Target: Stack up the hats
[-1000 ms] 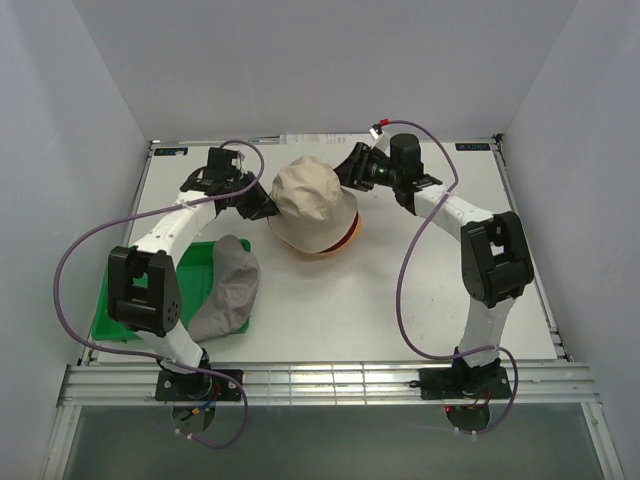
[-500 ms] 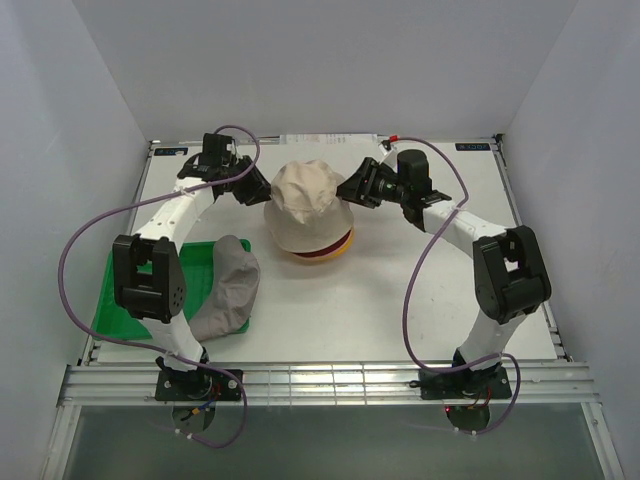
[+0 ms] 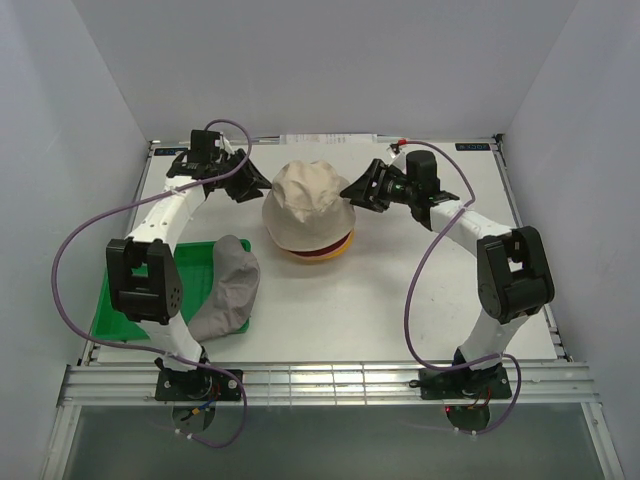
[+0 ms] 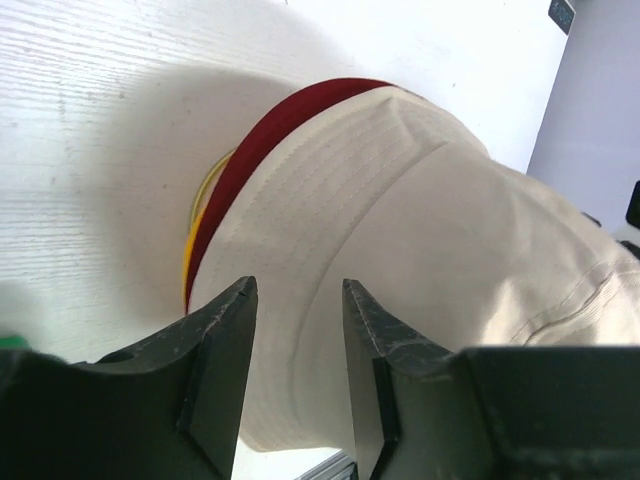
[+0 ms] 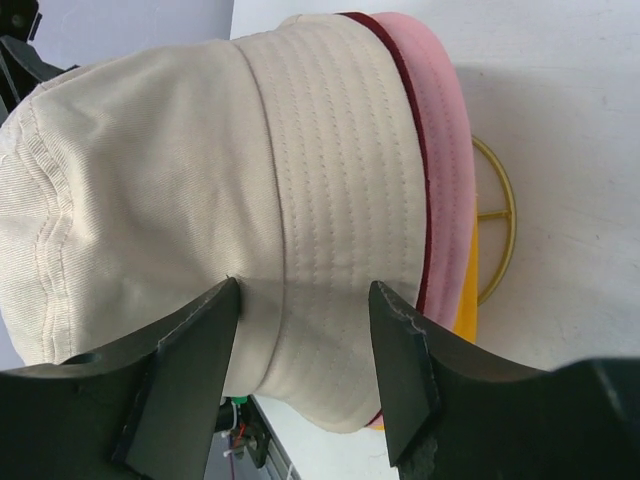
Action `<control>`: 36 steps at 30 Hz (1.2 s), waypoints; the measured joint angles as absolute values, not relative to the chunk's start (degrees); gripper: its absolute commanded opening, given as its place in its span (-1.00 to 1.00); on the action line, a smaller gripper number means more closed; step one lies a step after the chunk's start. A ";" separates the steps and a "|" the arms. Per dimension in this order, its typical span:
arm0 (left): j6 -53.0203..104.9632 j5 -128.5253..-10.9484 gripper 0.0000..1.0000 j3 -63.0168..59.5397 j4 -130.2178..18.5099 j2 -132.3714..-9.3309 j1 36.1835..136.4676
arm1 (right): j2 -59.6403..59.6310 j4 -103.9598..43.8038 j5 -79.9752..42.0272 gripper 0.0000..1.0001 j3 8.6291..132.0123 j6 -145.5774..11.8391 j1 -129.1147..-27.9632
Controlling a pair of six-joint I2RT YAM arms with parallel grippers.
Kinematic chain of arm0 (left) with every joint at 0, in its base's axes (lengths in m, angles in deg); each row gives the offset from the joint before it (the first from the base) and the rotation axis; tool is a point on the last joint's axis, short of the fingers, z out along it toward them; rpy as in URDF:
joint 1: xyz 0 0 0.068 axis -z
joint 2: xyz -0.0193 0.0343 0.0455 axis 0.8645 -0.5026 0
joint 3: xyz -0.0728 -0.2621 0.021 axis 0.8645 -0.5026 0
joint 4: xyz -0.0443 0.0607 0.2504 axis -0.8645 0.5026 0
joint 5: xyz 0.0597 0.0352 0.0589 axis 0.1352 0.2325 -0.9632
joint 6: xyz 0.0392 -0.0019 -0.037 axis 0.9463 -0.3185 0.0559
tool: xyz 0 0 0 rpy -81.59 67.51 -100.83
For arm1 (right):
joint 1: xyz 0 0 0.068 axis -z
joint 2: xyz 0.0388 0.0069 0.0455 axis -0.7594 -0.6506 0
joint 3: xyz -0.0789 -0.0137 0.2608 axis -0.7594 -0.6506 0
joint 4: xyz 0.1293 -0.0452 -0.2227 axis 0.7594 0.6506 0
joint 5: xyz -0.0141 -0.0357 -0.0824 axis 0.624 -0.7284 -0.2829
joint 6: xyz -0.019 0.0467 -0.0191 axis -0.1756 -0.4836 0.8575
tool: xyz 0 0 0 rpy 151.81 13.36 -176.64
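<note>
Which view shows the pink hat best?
Right wrist: the pink hat shows as a broad band between the dark red hat and the yellow hat. Left wrist shows none of it; from the top the cream hat hides it.

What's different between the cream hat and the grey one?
The cream hat tops the stack, crown up and rounded; the grey hat lies alone, slumped. The cream hat stands mid-table; the grey hat rests partly on the green tray. Both are soft fabric hats.
</note>
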State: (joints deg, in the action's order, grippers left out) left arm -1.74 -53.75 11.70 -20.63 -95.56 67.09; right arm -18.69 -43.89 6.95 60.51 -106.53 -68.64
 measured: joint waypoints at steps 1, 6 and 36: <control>-1.39 -53.42 0.04 10.95 -20.78 -94.99 66.68 | -18.69 -43.54 7.27 0.22 60.51 -106.62 -68.24; -0.10 -52.39 0.11 6.17 -20.30 -91.25 64.12 | -18.69 -42.20 8.24 0.22 60.47 -107.04 -66.32; -6.37 -43.39 0.12 -9.07 -33.78 -89.00 61.96 | -18.78 -55.36 12.87 0.14 50.91 -118.25 -65.27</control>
